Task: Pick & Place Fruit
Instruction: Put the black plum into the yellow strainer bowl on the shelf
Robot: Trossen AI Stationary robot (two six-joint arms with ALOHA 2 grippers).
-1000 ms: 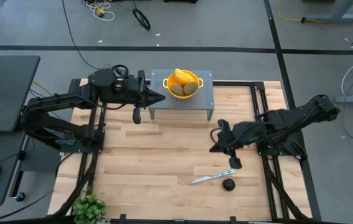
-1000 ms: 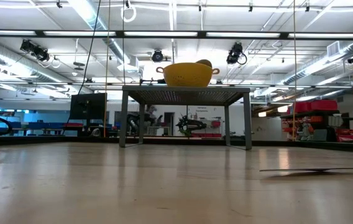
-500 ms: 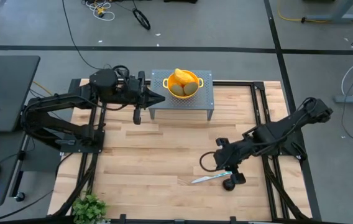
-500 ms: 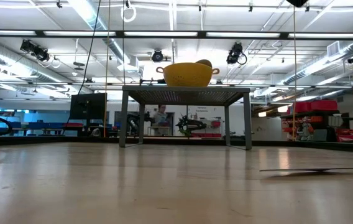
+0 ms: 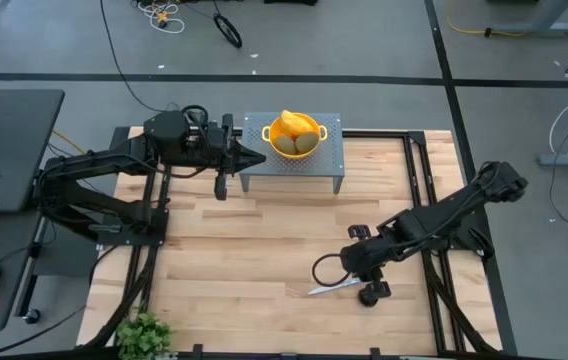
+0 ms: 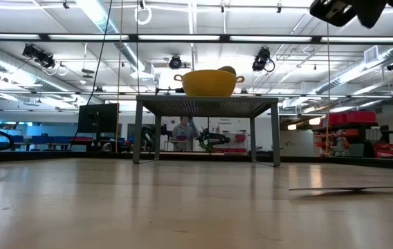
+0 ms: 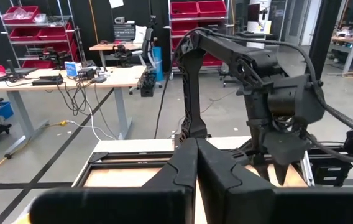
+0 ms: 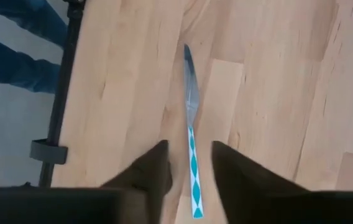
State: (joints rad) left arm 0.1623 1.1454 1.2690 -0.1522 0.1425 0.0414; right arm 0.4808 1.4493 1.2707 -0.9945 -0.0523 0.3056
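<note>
Right gripper (image 8: 189, 163) now lower over knife (image 8: 191, 137) near worktop (image 5: 264, 260) front edge, fingers slightly spread. Left gripper (image 5: 254, 155) unmoved beside stand, fingers pressed together. Fruit (image 5: 294, 135) in yellow bowl (image 5: 276, 139).

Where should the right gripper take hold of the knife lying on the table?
Grip the knife at its patterned handle, coming straight down from above. It lies flat on the table, and the right gripper is partly open, still well above the knife.
</note>
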